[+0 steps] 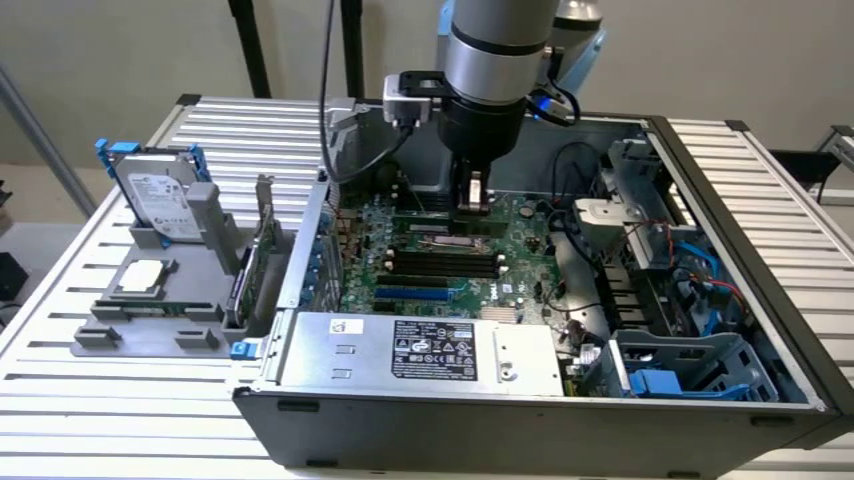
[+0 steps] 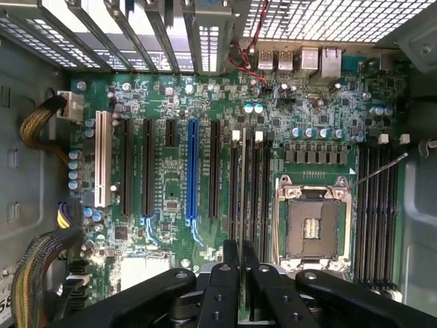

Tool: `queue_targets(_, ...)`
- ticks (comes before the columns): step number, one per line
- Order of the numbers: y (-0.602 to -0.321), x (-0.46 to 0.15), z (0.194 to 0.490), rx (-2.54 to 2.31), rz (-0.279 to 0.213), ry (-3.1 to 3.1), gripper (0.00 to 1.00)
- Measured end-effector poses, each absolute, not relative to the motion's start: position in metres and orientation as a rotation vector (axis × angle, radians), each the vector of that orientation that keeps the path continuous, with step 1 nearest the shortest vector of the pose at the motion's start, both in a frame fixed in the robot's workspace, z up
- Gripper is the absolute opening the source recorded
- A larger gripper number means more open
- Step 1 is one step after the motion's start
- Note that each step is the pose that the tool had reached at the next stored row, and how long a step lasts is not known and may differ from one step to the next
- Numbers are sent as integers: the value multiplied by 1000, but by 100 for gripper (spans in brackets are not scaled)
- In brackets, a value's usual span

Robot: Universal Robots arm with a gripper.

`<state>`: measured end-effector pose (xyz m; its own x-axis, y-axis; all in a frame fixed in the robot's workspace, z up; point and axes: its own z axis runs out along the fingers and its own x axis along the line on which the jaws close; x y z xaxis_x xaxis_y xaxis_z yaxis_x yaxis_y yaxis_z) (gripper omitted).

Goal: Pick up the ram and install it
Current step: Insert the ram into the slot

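Inside the open computer case [image 1: 747, 300] the exterior view shows the gripper [image 1: 473, 205] low over the motherboard [image 1: 441, 260], while the wrist view reveals its fingers [image 2: 229, 273] pinching the ram [image 2: 243, 198], a thin stick standing edge-on above the memory slots [image 2: 249, 184].

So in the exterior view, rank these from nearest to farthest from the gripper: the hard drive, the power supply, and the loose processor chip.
From the gripper, over the motherboard:
1. Power supply, at the case's front edge.
2. Hard drive, upright outside the case, on the exterior view's left.
3. Processor chip, on the gray stand below the drive.
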<state>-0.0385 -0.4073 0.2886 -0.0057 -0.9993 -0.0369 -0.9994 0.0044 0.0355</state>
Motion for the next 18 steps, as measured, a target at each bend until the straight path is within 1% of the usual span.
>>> queue_targets(18, -407, -36, 256, -2213, 78, 2225, 14)
